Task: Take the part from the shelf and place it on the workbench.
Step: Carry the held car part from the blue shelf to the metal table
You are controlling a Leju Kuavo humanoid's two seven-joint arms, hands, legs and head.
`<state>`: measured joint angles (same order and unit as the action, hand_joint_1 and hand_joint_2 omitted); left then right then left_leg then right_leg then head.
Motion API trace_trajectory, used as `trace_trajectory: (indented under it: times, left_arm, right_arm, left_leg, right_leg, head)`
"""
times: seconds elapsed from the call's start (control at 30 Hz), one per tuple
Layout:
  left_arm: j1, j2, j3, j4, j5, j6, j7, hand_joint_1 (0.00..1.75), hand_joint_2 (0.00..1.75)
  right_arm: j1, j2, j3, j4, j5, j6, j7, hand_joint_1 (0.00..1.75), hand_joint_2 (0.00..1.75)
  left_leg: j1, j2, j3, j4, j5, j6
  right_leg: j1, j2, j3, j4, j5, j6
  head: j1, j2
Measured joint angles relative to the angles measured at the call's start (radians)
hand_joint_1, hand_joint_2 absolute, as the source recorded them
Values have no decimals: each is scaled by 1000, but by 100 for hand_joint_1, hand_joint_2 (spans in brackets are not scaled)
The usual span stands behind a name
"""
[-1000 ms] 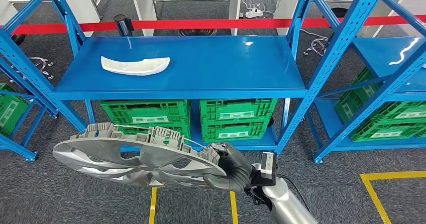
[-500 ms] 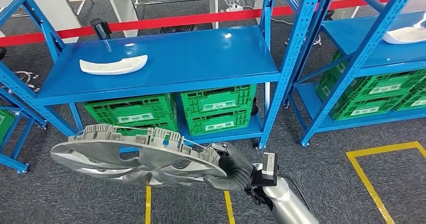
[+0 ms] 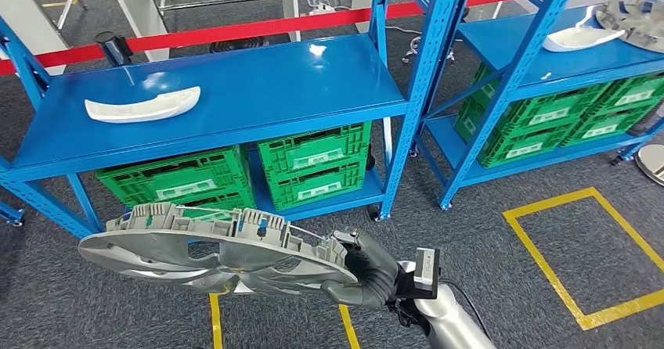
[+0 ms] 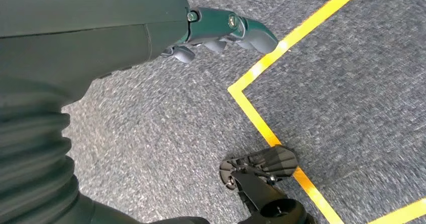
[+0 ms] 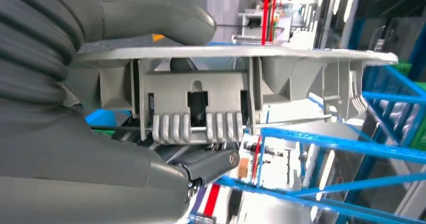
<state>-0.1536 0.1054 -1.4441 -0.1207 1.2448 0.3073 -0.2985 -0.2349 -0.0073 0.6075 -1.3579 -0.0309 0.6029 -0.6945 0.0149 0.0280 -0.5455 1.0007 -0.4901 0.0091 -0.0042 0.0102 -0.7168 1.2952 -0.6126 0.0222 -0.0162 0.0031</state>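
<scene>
My right hand (image 3: 368, 272) grips the rim of a large silver wheel cover (image 3: 211, 247), held flat and low in front of me, clip side up. In the right wrist view the thumb (image 5: 150, 13) presses on one face of the wheel cover (image 5: 241, 78) and darker fingers (image 5: 206, 164) curl under its clip ring. My left hand (image 4: 221, 30) hangs over the grey carpet with its fingers loosely curled, holding nothing. A white curved part (image 3: 142, 104) lies on the blue shelf (image 3: 258, 91) ahead.
Green crates (image 3: 313, 165) fill the lower shelf. A second blue rack (image 3: 532, 59) at the right carries another white part (image 3: 581, 36) and more green crates. A red barrier tape (image 3: 235, 30) runs behind. Yellow floor lines (image 3: 579, 263) mark a square at the right.
The whole view has swung to the right: the shelf slid left and the second rack and yellow square came further in. The wheel cover stays in my right hand.
</scene>
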Motion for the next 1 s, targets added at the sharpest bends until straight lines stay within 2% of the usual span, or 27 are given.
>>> trace_trajectory:
  times: [0.03, 0.07, 0.13, 0.17, 0.2, 0.23, 0.3, 0.33, 0.37, 0.43, 0.47, 0.5, 0.53, 0.57, 0.6, 0.67, 0.7, 0.73, 0.8, 0.83, 0.87, 0.9, 0.93, 0.97, 1.0]
  left_arm:
    - [-2, 0, -2, 0, 0, 2, 0, 0, 175]
    - [-5, 0, -4, 0, 0, 5, 0, 0, 175]
    - [-12, -1, -7, 0, 1, 9, 1, 0, 175]
    - [-15, -1, -8, 0, 2, 11, 1, 0, 175]
    - [-18, -1, -8, 0, 3, 13, 2, 0, 175]
    - [-20, 0, -8, 0, 5, 14, 3, 0, 175]
    - [-25, 0, -8, 0, 14, 15, 5, 0, 175]
    - [-27, 2, -9, 0, 18, 15, 6, 0, 175]
    - [-28, 3, -9, 0, 22, 12, 6, 0, 175]
    - [-27, 7, -9, 0, 29, 5, 7, 0, 175]
    - [-25, 9, -9, 0, 33, 0, 7, 0, 175]
    - [-23, 12, -9, 0, 37, -3, 8, 0, 175]
    - [-22, 14, -9, 0, 41, -6, 8, 0, 175]
    - [-21, 17, -9, 0, 44, -9, 9, 0, 175]
    - [-21, 20, -9, 0, 46, -11, 9, 0, 175]
    - [-22, 26, -9, 0, 49, -16, 11, 0, 175]
    - [-21, 29, -9, 0, 51, -19, 13, 0, 175]
    - [-21, 30, -9, 0, 53, -23, 15, 0, 175]
    - [-22, 30, -9, 0, 54, -40, 19, 0, 175]
    - [-24, 30, -9, 0, 54, -50, 22, 0, 175]
    - [-26, 31, -9, 0, 53, -58, 25, 0, 175]
    - [-28, 31, -9, 0, 52, -64, 29, 0, 175]
    - [-28, 33, -9, 0, 52, -67, 33, 0, 175]
    - [-28, 34, -9, 0, 52, -68, 37, 0, 175]
    - [-29, 36, -9, 0, 52, -69, 41, 0, 175]
  right_arm:
    - [6, -2, 0, -2, 3, -4, 0, 175, 175]
    - [11, -4, -2, -5, 6, -9, 1, 175, 175]
    - [18, -8, -6, -14, 8, -16, 2, 175, 175]
    - [19, -10, -9, -20, 8, -18, 1, 175, 175]
    - [20, -10, -11, -27, 8, -20, 1, 175, 175]
    - [21, -12, -13, -32, 8, -21, 0, 175, 175]
    - [24, -14, -17, -41, 10, -23, 0, 175, 175]
    - [25, -16, -18, -45, 10, -22, 0, 175, 175]
    - [26, -18, -19, -49, 10, -20, 0, 175, 175]
    - [26, -19, -20, -54, 10, -16, 0, 175, 175]
    - [27, -19, -20, -56, 10, -15, 0, 175, 175]
    - [30, -20, -20, -57, 10, -14, 0, 175, 175]
    - [34, -21, -20, -59, 10, -13, 0, 175, 175]
    - [39, -22, -20, -61, 10, -13, 0, 175, 175]
    - [43, -23, -21, -65, 11, -13, 1, 175, 175]
    - [49, -24, -25, -76, 11, -13, 0, 175, 175]
    - [52, -25, -28, -82, 10, -13, 0, 175, 175]
    - [57, -26, -32, -88, 10, -14, 0, 175, 175]
    - [71, -29, -42, -101, 14, -18, 0, 175, 175]
    - [78, -31, -48, -107, 18, -22, 0, 175, 175]
    - [85, -33, -53, -113, 23, -25, 0, 175, 175]
    - [89, -35, -58, -119, 27, -28, 0, 175, 175]
    - [94, -36, -62, -124, 30, -31, 0, 175, 175]
    - [98, -36, -66, -128, 33, -32, 0, 175, 175]
    - [102, -37, -68, -130, 35, -32, 0, 175, 175]
  left_leg:
    - [0, 12, -2, 3, 0, 0]
    - [0, 23, -4, 6, -1, -1]
    - [-1, 43, -5, 11, -4, -4]
    - [-4, 52, -5, 14, -6, -8]
    - [-6, 60, -5, 16, -7, -13]
    - [-8, 69, -5, 16, -7, -18]
    - [-8, 82, -4, 14, -6, -31]
    - [-6, 72, -6, 20, -13, -36]
    - [-5, 52, -15, 43, -31, -42]
    - [-1, -1, -61, 151, -95, -50]
    - [0, -16, -92, 222, -128, -52]
    - [0, -22, -116, 276, -146, -53]
    - [0, -24, -125, 297, -144, -52]
    - [0, -26, -116, 277, -122, -51]
    - [1, -33, -88, 219, -86, -49]
    - [5, -75, -23, 79, -29, -43]
    - [5, -93, -4, 35, -18, -41]
    - [5, -103, 3, 17, -19, -37]
    - [4, -87, 4, 14, -16, -27]
    - [4, -76, 4, 11, -13, -19]
    - [5, -64, 5, 8, -10, -11]
    - [6, -50, 4, 5, -8, -4]
    - [3, -35, 3, 5, -8, 0]
    - [2, -20, 2, 6, -9, 3]
    - [0, -5, 1, 6, -9, 4]
  right_leg:
    - [-1, -3, -1, 6, 7, 1]
    - [-2, -7, 19, -29, 32, 1]
    - [1, -37, 96, -169, 90, -6]
    - [3, -54, 125, -228, 109, -11]
    - [5, -66, 142, -263, 117, -16]
    - [7, -68, 143, -273, 117, -21]
    - [5, -47, 138, -277, 125, -32]
    - [2, -38, 136, -279, 129, -37]
    - [-1, -28, 135, -282, 134, -43]
    - [-5, -8, 132, -284, 139, -50]
    - [-4, 3, 129, -283, 141, -52]
    - [-4, 15, 128, -283, 142, -52]
    - [-3, 28, 127, -282, 143, -52]
    - [-3, 40, 127, -281, 143, -51]
    - [-4, 53, 127, -280, 144, -49]
    - [-4, 77, 124, -275, 145, -42]
    - [-4, 88, 120, -274, 147, -36]
    - [-5, 99, 115, -274, 150, -29]
    - [-8, 118, 108, -277, 157, -13]
    - [-7, 109, 103, -272, 155, -7]
    - [-5, 86, 93, -253, 142, -2]
    - [-4, 57, 72, -213, 117, 2]
    - [-3, 25, 43, -152, 83, 6]
    - [-4, 9, 10, -81, 50, 10]
    - [-5, 3, -18, -21, 27, 13]
  head:
    - [1, 0]
    - [2, 0]
    - [4, 0]
    - [5, 0]
    - [5, 0]
    - [5, 0]
    - [4, 0]
    - [3, 0]
    - [1, 0]
    - [-8, 0]
    - [-12, 0]
    - [-14, 0]
    - [-15, 0]
    - [-16, 0]
    - [-17, 0]
    - [-19, 0]
    - [-19, 0]
    - [-20, 0]
    - [-19, 0]
    - [-19, 0]
    - [-15, 0]
    - [-10, 0]
    - [-6, 0]
    - [-2, 0]
    - [0, 0]
